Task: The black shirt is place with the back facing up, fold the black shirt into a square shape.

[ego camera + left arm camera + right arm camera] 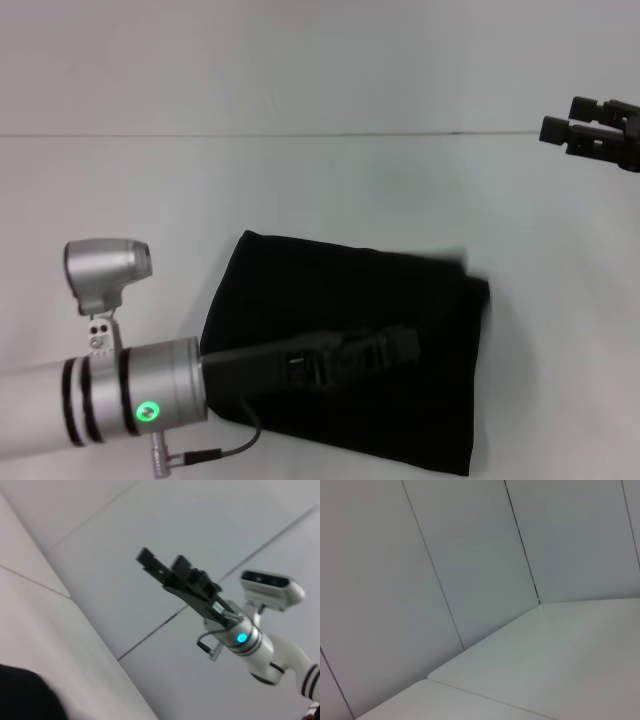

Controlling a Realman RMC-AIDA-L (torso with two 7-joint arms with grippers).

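One black shirt [345, 345] lies on the white bench [320, 190], in the near middle of the head view, already folded into a compact, roughly rectangular block. Its far edge runs fairly straight; the far right corner shows a small bump where a layer sticks out, and the near edge slants a little. Fabric is plain, matte, no print visible.

Step in hand, as judged: a late fold or a final tidy-up. The shape is close to square but slightly longer on one side, so one more fold or a squaring of the edges may remain.

Left gripper [400, 345] hangs low over the middle of the shirt, black on black; it is nearly closed; cannot tell whether it touches the cloth. Left wrist view shows only a dark corner of the shirt [25, 697].

Right gripper [572, 122] is raised well apart from the shirt, at the far right over bare bench. In the left wrist view it [159, 562] shows fingers parted, holding nothing.

Next move calls for finding a free edge, pinching all layers together, and laying them over without dragging the stack.
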